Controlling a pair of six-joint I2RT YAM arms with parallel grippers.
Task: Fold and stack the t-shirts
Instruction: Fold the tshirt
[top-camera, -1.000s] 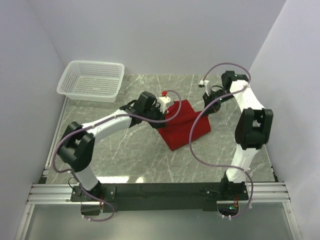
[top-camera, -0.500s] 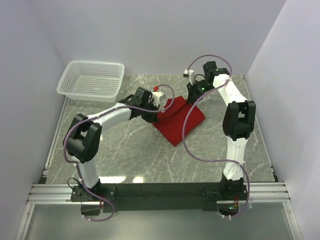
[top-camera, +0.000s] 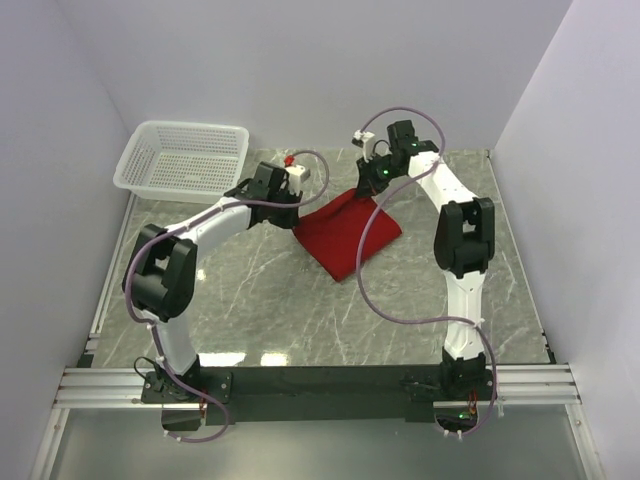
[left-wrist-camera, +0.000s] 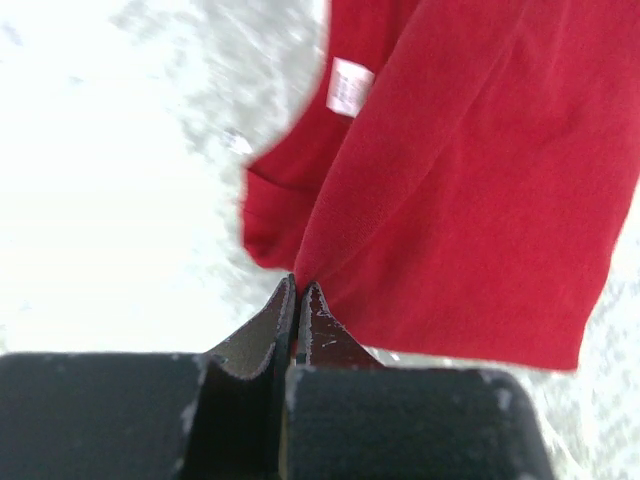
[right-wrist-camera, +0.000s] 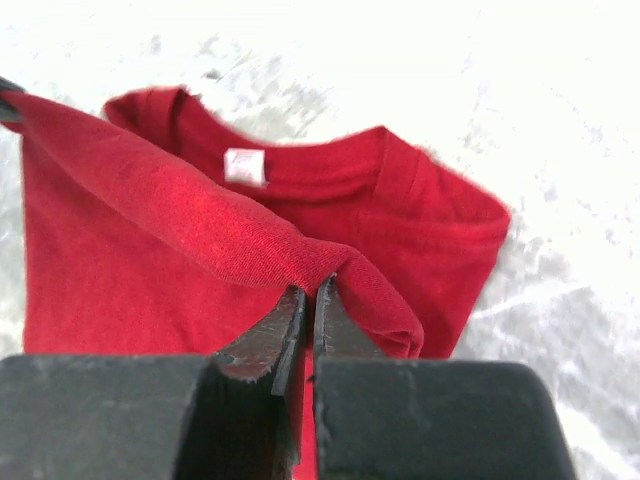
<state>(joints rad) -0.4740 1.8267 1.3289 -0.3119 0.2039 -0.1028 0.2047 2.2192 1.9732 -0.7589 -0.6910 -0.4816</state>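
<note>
My left gripper (left-wrist-camera: 297, 287) and right gripper (right-wrist-camera: 314, 288) each pinch the red t-shirt (top-camera: 345, 235) by its raised edge, collar (right-wrist-camera: 335, 165) lying beyond.

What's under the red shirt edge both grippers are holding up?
More of the same t-shirt: its collar and white label, flat on the marble table. Anything beneath that layer is covered.

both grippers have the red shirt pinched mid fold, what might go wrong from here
1. The left gripper and the right gripper each pinch only a thin bit at the edge of the red t-shirt. If one slips, the fold will likely land skewed.
2. The right arm's purple cable hangs across the shirt in the top view. It may snag or drag the cloth when the arm moves.
</note>
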